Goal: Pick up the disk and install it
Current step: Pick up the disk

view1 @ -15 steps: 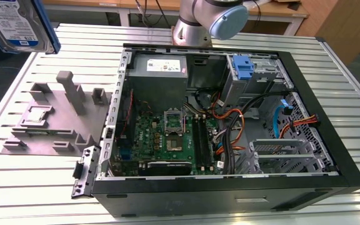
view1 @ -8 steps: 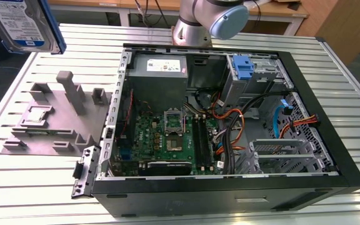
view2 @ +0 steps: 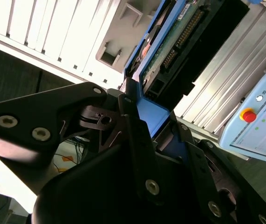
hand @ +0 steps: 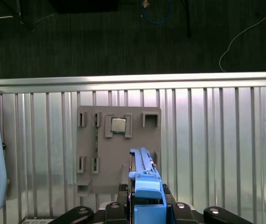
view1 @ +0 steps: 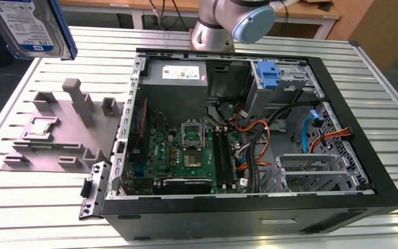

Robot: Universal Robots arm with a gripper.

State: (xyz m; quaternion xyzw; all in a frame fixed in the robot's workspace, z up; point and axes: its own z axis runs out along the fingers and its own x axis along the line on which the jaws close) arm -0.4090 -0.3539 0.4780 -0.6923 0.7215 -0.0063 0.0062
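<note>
Ribbed aluminium table, dark floor beyond; jaws pinching disk over grey fixture.

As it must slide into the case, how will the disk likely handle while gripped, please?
The disk looks rigid, metal-bodied, so probably stiff and heavy for its size. The gripper clamps its smooth blue plastic frame at one end, so it might slip or pivot.

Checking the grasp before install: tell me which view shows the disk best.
The exterior view: the disk hangs at its upper left, label face turned to the camera. The second wrist view shows its circuit-board side and blue frame in the claw. The first wrist view shows it edge-on over the grey fixture.
</note>
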